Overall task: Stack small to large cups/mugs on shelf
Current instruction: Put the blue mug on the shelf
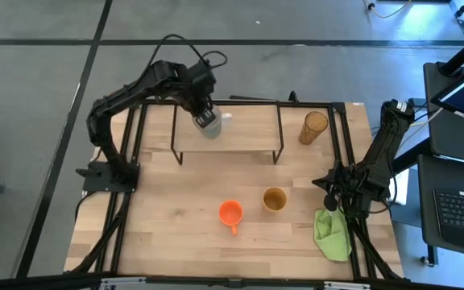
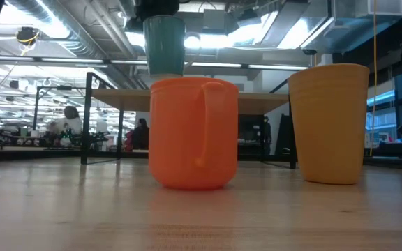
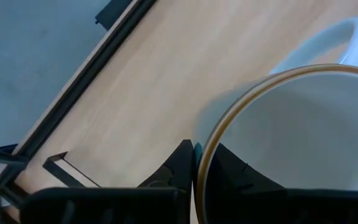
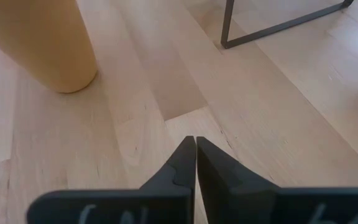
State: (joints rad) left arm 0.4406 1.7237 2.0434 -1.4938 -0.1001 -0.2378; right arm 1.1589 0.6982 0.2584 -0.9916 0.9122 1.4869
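My left gripper [image 1: 206, 122] is shut on the white mug [image 3: 303, 137] over the left part of the light-wood shelf [image 1: 248, 129]. In the low view the mug [image 2: 165, 45] shows above the shelf board [image 2: 110, 91]. The orange mug [image 1: 230, 213] and the tan cup [image 1: 275, 199] stand upright on the table in front of the shelf. The amber tumbler [image 1: 313, 127] stands on the table at the shelf's right end. My right gripper [image 1: 329, 199] is shut and empty, low over the table to the right of the tan cup [image 4: 36, 43]. My left gripper pinches the white mug's rim [image 3: 199, 163], with one finger inside the mug and one outside. The fingers come from above, pointing down. The mug hangs upright below them, mouth up, its handle [image 3: 353, 34] on the side away from the fingers. It seems to hang just clear of the shelf board.
A green cloth [image 1: 333, 234] lies at the table's near right corner, beside my right arm. The shelf's black wire legs [image 4: 278, 25] stand on the table. A laptop [image 1: 461, 209] sits on a side stand at the right. People show far behind the table [image 2: 68, 118].
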